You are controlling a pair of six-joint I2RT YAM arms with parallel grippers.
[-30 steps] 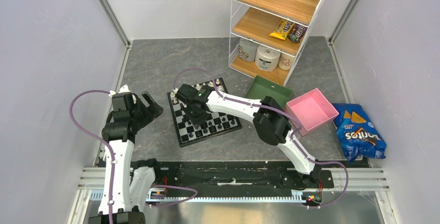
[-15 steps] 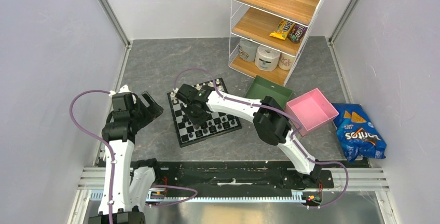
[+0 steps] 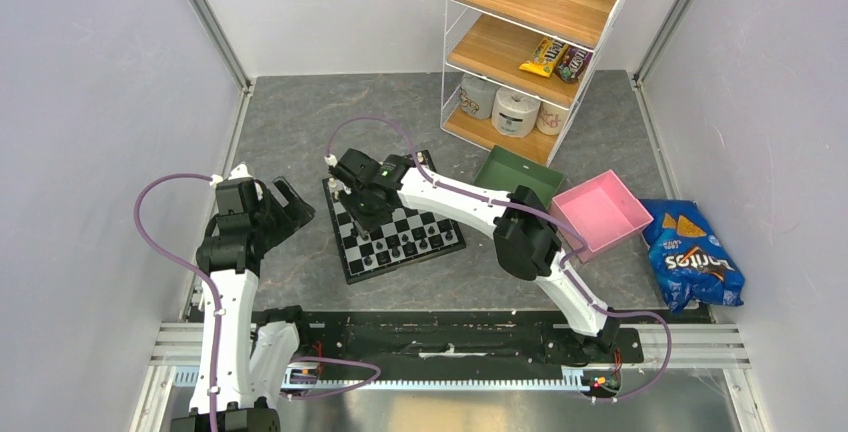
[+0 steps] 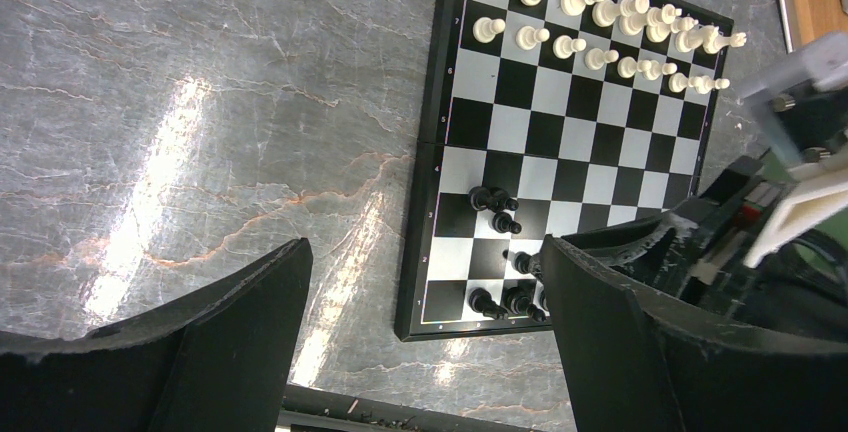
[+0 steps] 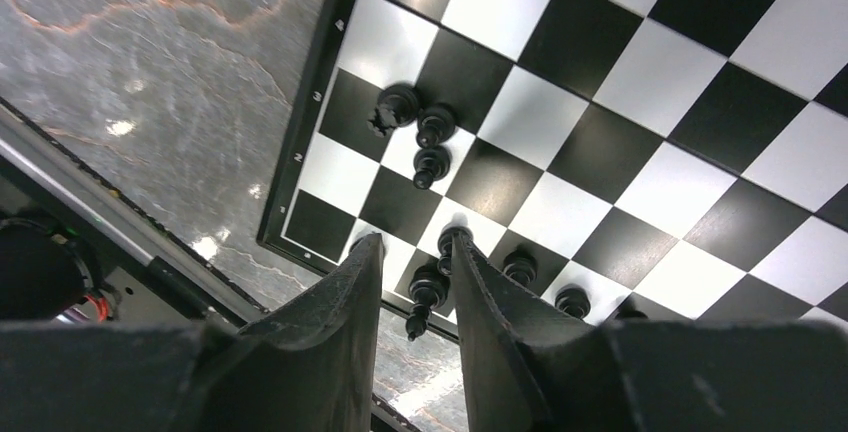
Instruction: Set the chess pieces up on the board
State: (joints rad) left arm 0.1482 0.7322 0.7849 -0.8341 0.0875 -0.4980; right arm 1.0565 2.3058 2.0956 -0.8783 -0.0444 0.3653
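The board [image 3: 415, 237] lies mid-table, and also shows in the left wrist view [image 4: 560, 132] and the right wrist view [image 5: 640, 102]. Cream-white chess pieces [image 4: 600, 22] fill its two far rows. Black chess pieces [image 4: 495, 212] stand on the near rows, with three bunched together [image 5: 415, 132] and others along the edge [image 5: 425, 287]. My right gripper [image 3: 358, 202] hovers over the board's left part, its jaws [image 5: 412, 247] slightly apart and empty, with a black piece standing on the board below the gap. My left gripper [image 3: 288, 208] is wide open and empty [image 4: 420, 352], left of the board.
A green tray [image 3: 518, 174] and a pink tray [image 3: 600, 214] sit to the right of the board. A blue chips bag [image 3: 692, 260] lies at the far right. A wire shelf [image 3: 530, 42] with snacks and canisters and mugs stands at the back.
My right gripper has lifted and moved from the board's middle toward its far-left corner. The left arm has not moved.
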